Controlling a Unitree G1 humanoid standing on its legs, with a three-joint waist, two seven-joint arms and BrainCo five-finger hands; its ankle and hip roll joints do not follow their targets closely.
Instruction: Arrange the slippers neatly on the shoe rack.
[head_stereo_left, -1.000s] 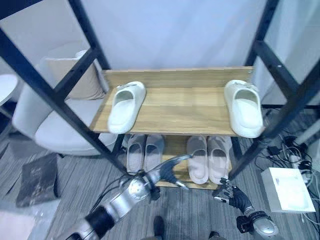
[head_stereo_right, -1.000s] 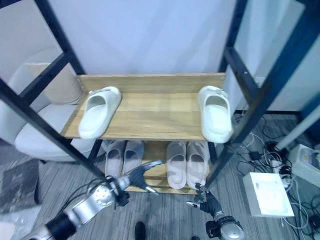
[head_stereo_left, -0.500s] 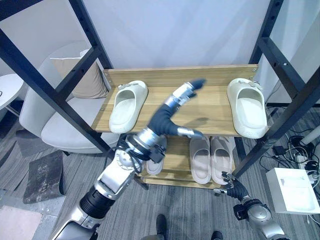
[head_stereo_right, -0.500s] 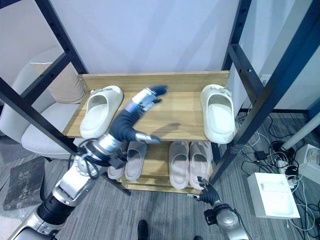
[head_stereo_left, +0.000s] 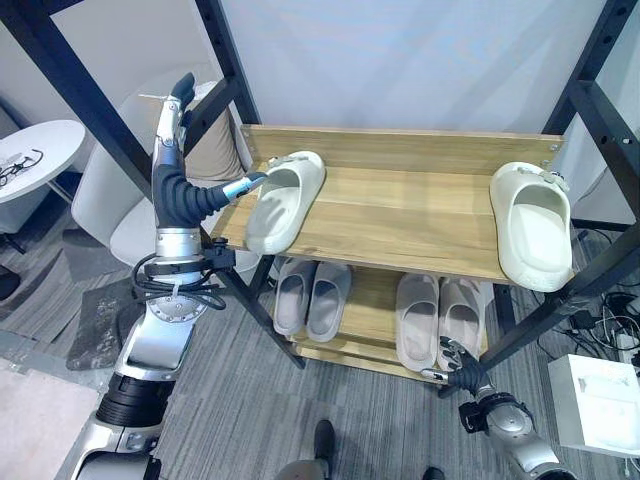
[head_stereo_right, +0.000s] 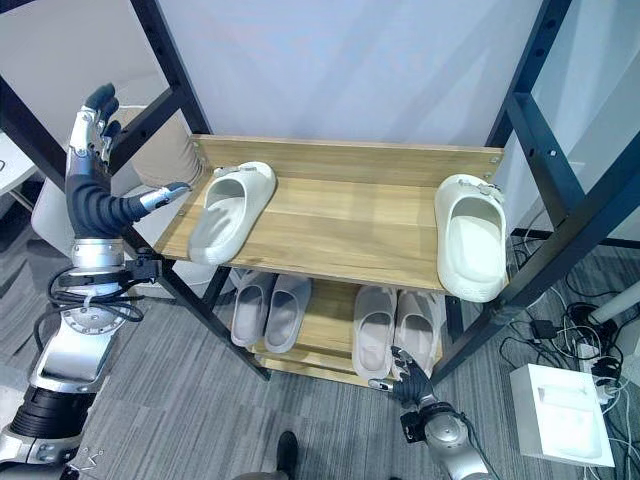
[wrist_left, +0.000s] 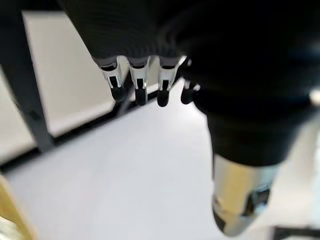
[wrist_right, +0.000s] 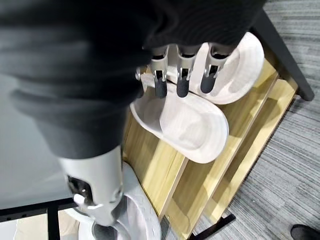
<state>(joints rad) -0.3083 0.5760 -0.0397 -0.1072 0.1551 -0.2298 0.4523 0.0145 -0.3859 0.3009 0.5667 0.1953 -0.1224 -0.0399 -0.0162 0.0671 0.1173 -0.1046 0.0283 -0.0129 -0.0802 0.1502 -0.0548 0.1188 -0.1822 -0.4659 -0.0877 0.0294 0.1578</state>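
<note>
Two white slippers lie far apart on the shoe rack (head_stereo_left: 400, 215) top shelf: left slipper (head_stereo_left: 284, 199) mid-left, right slipper (head_stereo_left: 532, 225) at the right edge. A black post (head_stereo_left: 236, 70) and armchair (head_stereo_left: 120, 190) flank the raised left hand (head_stereo_left: 178, 150), fingers straight. In the right wrist view, the right hand (wrist_right: 182, 75), fingers relaxed and empty, hangs over the grey slippers (wrist_right: 192, 122) on the lower shelf.

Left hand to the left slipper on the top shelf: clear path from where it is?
Probably yes. The left hand is raised and open beside the rack's left post, its thumb pointing toward the left slipper. The slipper lies at the shelf's open front-left corner, nothing on it; only the post stands close.
</note>
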